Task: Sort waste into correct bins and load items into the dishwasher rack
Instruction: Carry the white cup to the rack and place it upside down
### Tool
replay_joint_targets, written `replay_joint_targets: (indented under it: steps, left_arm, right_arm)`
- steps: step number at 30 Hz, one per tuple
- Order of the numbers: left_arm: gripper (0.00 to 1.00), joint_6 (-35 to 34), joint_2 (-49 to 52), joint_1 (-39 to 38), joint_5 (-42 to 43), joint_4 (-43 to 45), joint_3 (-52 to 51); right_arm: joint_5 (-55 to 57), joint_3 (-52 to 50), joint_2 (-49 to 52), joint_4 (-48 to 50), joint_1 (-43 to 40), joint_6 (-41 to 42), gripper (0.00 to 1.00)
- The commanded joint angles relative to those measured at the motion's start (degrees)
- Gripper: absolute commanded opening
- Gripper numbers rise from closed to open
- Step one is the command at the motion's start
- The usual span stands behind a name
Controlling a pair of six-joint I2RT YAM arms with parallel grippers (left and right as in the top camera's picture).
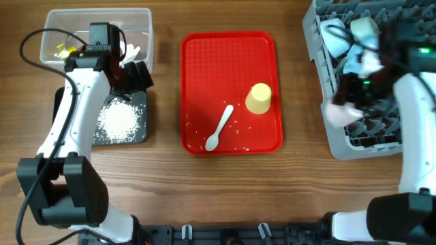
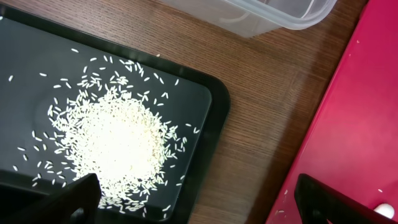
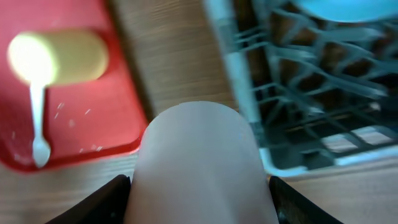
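1. Edge check: the dishwasher rack (image 1: 328, 139) sat on the far-right side of the tabletop (image 1: 163, 177), with its right part cut off by the frame. A strip of bare wood ran between its left wall and the red tray (image 1: 228, 39).
2. On the left, the clear tub (image 1: 146, 27) sat far and the black tray (image 2: 206, 104) just near of it, the two close together. Only a narrow wood gap separated the black tray from the red tray.
3. Surface: wood-grain tabletop. A rice pile (image 2: 115, 143) lay in the black tray, and loose grains (image 1: 238, 146) were scattered along the red tray's near edge.
4. On the red tray, the yellow cup (image 1: 259, 98) sat right of centre and stood upside down. The white spoon (image 1: 220, 127) lay just near-left of it, bowl end toward the near edge.
5. The tub held yellow wrappers (image 1: 65, 49) and white tissue (image 1: 131, 49).
6. The left arm reached from near-left toward the far side. The left tool (image 1: 136, 76) was released, with fingers spread wide and nothing between them, hovering over the black tray's right edge.
7. The right arm was bent over the rack. The right tool (image 3: 198, 194) was grasping the pale pink cup (image 3: 199, 149) at the rack's left wall. It was motion-blurred in the overhead view.
8. Pale items in the rack's far-left corner were too blurred to identify.
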Motion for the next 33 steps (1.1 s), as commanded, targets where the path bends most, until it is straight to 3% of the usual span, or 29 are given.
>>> replay_joint_targets:
  steps: [1, 7, 20, 26, 29, 33]
  left_arm:
    - [1.00, -0.92, 0.55, 0.11, 0.48, 0.13, -0.20]
    - [1.00, -0.92, 0.55, 0.11, 0.48, 0.13, -0.20]
    - [1.00, -0.92, 0.55, 0.11, 0.48, 0.13, -0.20]
    - [1.00, -0.92, 0.55, 0.11, 0.48, 0.13, -0.20]
    - [1.00, -0.92, 0.55, 0.11, 0.48, 0.13, -0.20]
    - [1.00, -0.92, 0.55, 0.11, 0.48, 0.13, -0.20]
  right_arm:
    - [1.57, 0.72, 0.13, 0.22, -7.21, -2.05, 0.59]
    - [1.75, -0.83, 1.64, 2.12, -14.40, -0.48, 0.57]
    - [4.98, -8.68, 6.69, 9.01, -14.60, 2.54, 0.57]
    - [5.01, -8.68, 6.80, 9.22, -14.60, 2.51, 0.65]
    - [4.98, -8.68, 6.80, 9.27, -14.60, 2.51, 0.79]
    - [4.98, -8.68, 6.80, 9.22, -14.60, 2.51, 0.87]
